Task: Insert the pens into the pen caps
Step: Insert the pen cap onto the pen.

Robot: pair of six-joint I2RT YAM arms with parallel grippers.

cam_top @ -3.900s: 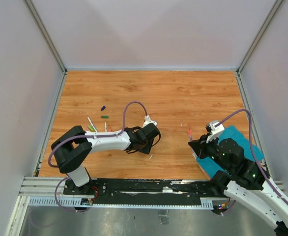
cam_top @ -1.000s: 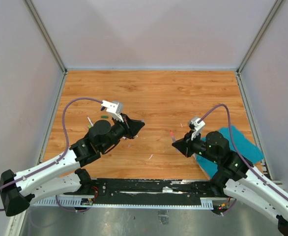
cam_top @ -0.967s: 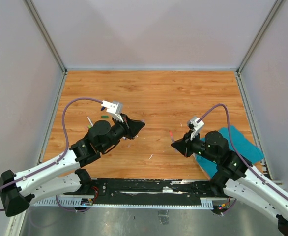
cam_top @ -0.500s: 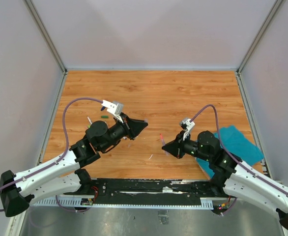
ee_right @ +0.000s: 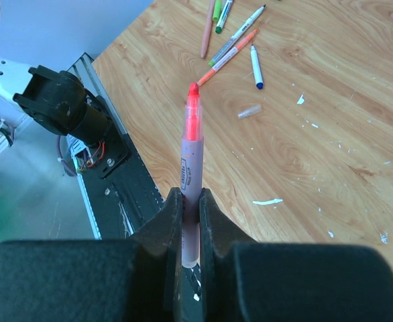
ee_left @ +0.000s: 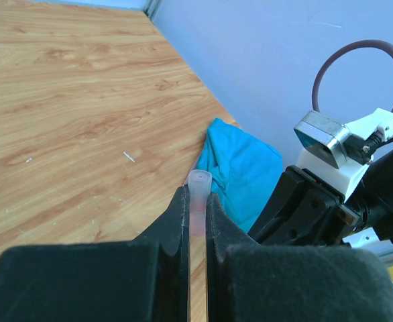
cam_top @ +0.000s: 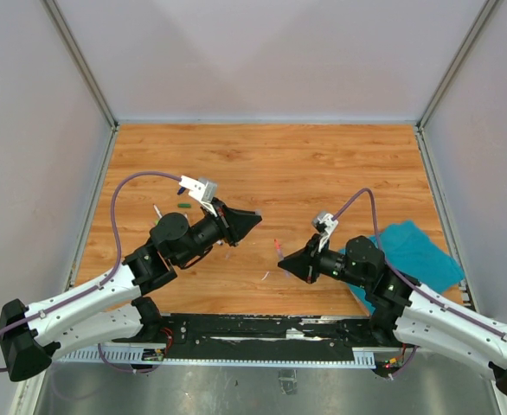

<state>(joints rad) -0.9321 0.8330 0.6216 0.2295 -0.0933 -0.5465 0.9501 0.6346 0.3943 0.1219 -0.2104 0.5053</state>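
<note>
Right wrist view: your right claw (ee_right: 190,201) is gripping a pink pen (ee_right: 191,144), tip ahead; your left claw (ee_left: 196,201) is pinching a cap (ee_left: 198,181). Mating is probably calling for lining them up.

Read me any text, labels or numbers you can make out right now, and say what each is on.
On the pen in the right gripper: a dark printed strip along the barrel, too blurred to read.
On the loose pens: any print is too small to read.
On the pen cap in the left gripper: no marking visible.
Nothing else legible in any view.
</note>
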